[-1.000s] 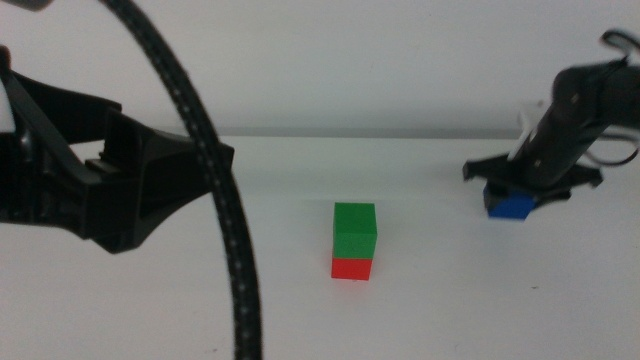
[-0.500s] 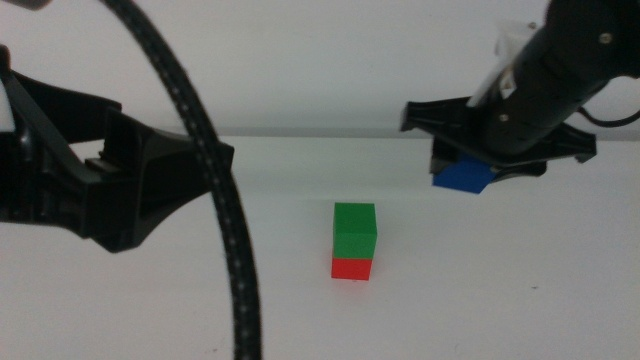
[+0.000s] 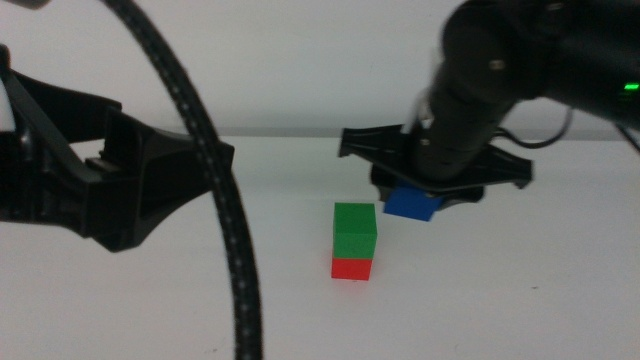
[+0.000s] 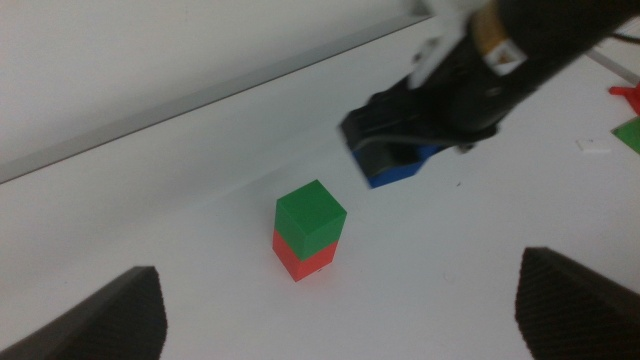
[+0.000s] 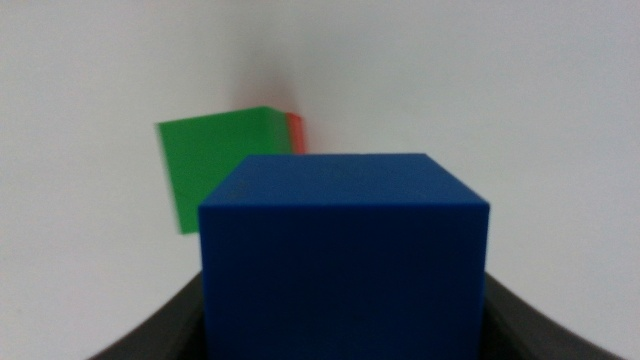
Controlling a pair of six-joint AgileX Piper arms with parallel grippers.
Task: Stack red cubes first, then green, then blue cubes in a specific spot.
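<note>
Stack: small matte green cube sits squarely on the small matte red cube on the plain white table; only these two make the pile
Blue: small matte deep-blue cube hangs clear of the table, just beside the green cube and a little above its top, not touching it
Right gripper: jaws closed on the blue cube, clamping its sides
Left gripper: waits at the table's left side, well apart from the stack; jaws spread wide, holding nothing
</note>
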